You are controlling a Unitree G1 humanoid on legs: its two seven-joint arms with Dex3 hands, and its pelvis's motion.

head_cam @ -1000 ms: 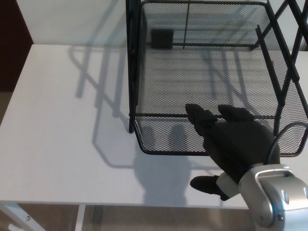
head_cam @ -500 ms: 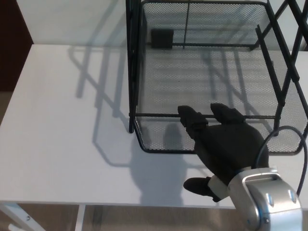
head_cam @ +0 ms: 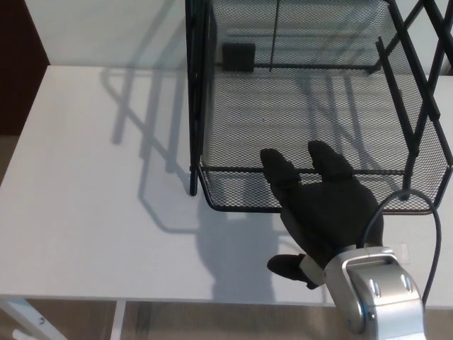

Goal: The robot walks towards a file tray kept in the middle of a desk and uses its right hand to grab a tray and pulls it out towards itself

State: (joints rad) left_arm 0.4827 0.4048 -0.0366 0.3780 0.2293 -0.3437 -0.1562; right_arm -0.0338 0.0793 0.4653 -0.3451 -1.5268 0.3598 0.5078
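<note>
Under right hand (head_cam: 327, 212), tray (head_cam: 241, 190) front rim, fingers extended over

A dark brown panel (head_cam: 18, 64) stands beyond the desk's far-left corner.

desk (head_cam: 92, 212) L of file tray (head_cam: 195, 92): open | front edge: right hand (head_cam: 322, 212) blocks | R side: frame bars
</note>
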